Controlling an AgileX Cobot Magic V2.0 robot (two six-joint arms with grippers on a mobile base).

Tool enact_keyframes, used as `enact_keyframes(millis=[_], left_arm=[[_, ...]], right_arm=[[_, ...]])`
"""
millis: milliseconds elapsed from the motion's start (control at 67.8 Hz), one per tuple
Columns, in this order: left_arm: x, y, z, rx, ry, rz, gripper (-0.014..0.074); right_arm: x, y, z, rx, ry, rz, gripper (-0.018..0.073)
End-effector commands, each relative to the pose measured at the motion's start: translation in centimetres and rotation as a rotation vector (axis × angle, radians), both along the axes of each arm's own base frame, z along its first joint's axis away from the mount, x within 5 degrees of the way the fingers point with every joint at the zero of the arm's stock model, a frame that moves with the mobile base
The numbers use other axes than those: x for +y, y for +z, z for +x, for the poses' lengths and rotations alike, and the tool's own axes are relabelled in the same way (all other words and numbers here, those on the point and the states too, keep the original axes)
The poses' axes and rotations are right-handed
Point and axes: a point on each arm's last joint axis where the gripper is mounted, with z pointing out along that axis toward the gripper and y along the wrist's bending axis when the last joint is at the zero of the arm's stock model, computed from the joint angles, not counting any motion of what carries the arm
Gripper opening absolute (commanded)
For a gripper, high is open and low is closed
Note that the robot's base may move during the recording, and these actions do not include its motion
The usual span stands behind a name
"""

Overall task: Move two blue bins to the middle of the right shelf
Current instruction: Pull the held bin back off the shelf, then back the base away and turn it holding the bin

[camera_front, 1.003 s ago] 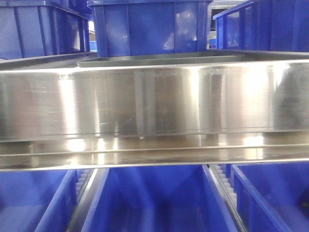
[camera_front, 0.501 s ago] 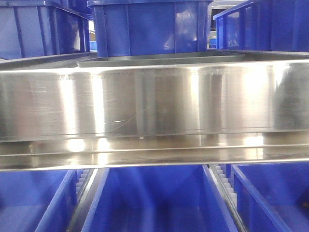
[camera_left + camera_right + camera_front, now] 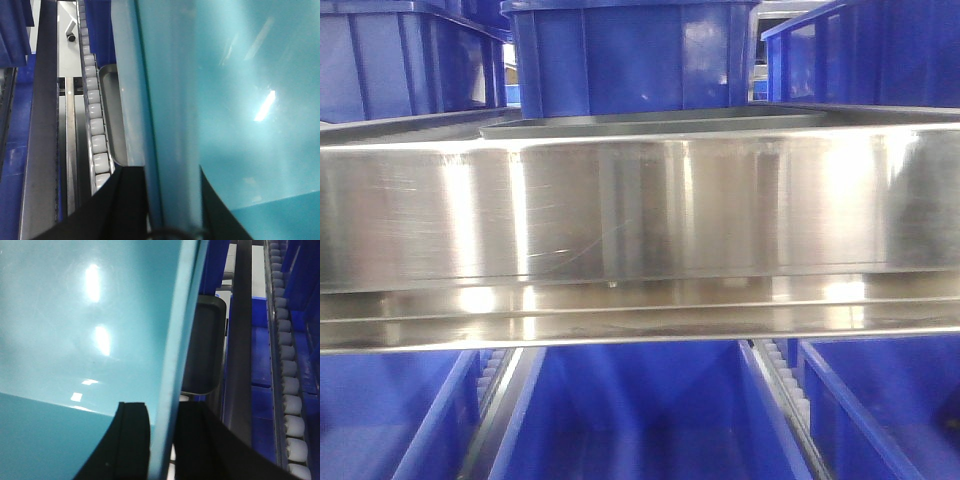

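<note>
Left gripper (image 3: 162, 172): clamps blue bin (image 3: 235, 100) rim.
Right gripper (image 3: 160, 407): clamps opposite rim; 2-sided hold likely keeps it level.

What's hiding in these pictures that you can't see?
Front view: the steel shelf beam blocks the middle; no arm shows, and the upper blue bins are cut by the top edge.
Left wrist view: the bin clamped by the left gripper fills the frame, showing its empty inside; the gripper is cut by the bottom edge.
Right wrist view: the same for the right gripper and its bin; one bin or two, unclear.
</note>
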Motion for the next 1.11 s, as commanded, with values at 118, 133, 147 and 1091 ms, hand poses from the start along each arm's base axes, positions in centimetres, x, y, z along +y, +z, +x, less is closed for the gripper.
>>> enact_keyframes(millis=[118, 133, 147, 1091], left_arm=[[-0.2, 2.3, -0.4, -0.167, -0.022, -0.076, -0.0111], [-0.2, 2.3, -0.4, -0.167, -0.022, -0.076, -0.0111], [-0.2, 2.3, -0.4, -0.167, -0.022, -0.076, -0.0111], [-0.5, 3.5, 0.2, -0.311, -0.025, -0.122, -0.0111]], right_arm=[[0.2, 1.5, -0.7, -0.088, 0.036, 0.042, -0.0165], [0.2, 1.5, -0.7, -0.088, 0.036, 0.042, -0.0165], [0.2, 1.5, -0.7, -0.088, 0.036, 0.042, -0.0165], [0.2, 1.5, -0.7, -0.089, 0.036, 0.043, -0.0165]])
